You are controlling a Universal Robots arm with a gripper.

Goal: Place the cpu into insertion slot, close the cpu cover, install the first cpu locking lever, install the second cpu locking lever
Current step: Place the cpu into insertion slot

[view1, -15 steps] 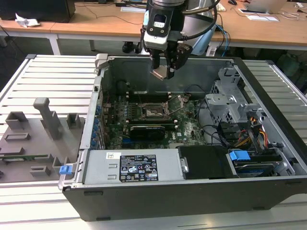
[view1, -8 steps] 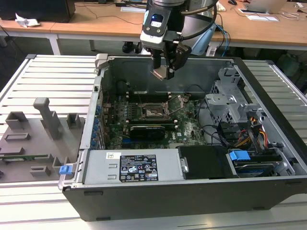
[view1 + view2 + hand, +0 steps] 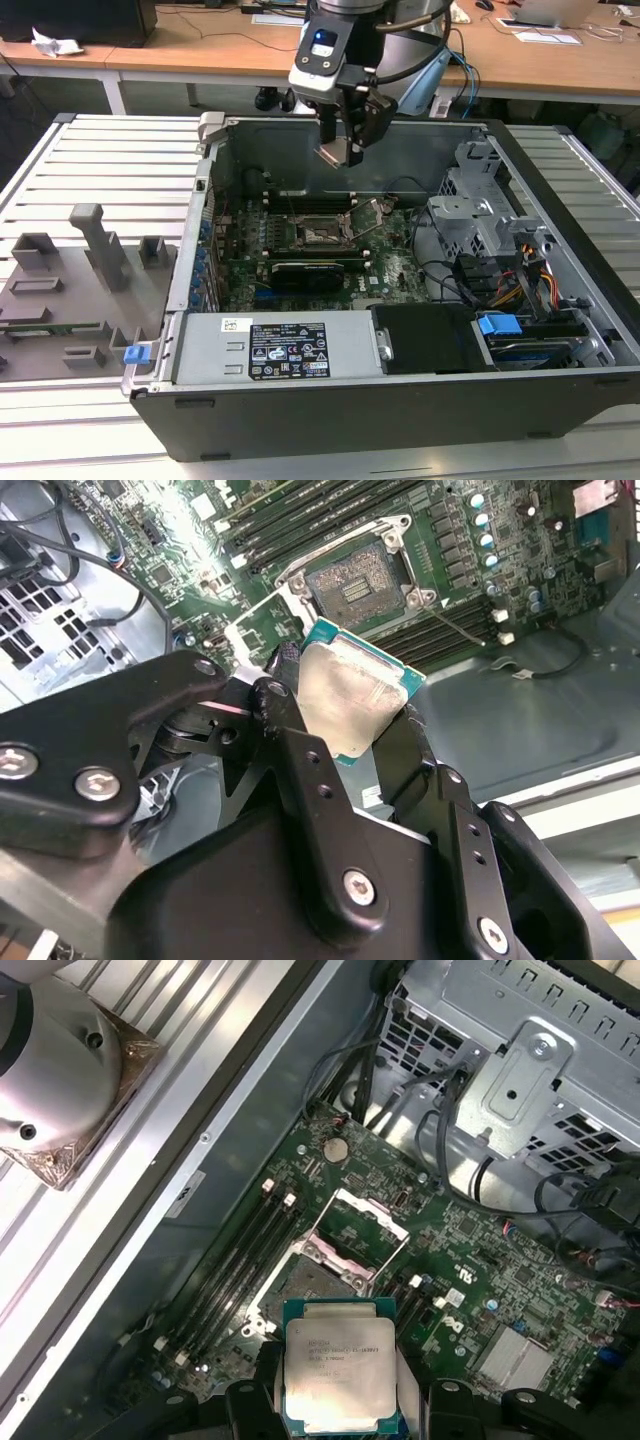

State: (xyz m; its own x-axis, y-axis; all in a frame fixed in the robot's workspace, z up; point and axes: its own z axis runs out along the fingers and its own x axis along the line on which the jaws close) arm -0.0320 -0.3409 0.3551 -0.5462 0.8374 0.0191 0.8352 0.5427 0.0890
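Hand (image 3: 341, 151) holding cpu (image 3: 338, 1375), above case (image 3: 300, 405), first wrist view shows uncovered insertion slot (image 3: 308, 1285)

Ribbed grey metal counter (image 3: 110, 160) up front — behind it, long wooden desks (image 3: 200, 55) littered with cables (image 3: 215, 38) and papers (image 3: 547, 37).

The dark grey metal computer case (image 3: 420, 405) lay open upward, so the way in from above was free. Clear air stood between the black gripper (image 3: 345, 150), clamped on the silver-grey square cpu (image 3: 332, 153), and the square black insertion slot (image 3: 318, 233). The thin silver cpu cover (image 3: 372, 1212) stood tilted up at the slot's edge. A long black finned card (image 3: 310, 270) lay just beside the slot. A grey metal drive cage (image 3: 480, 205) and black cables (image 3: 445, 270) crowded the exterior view's right.
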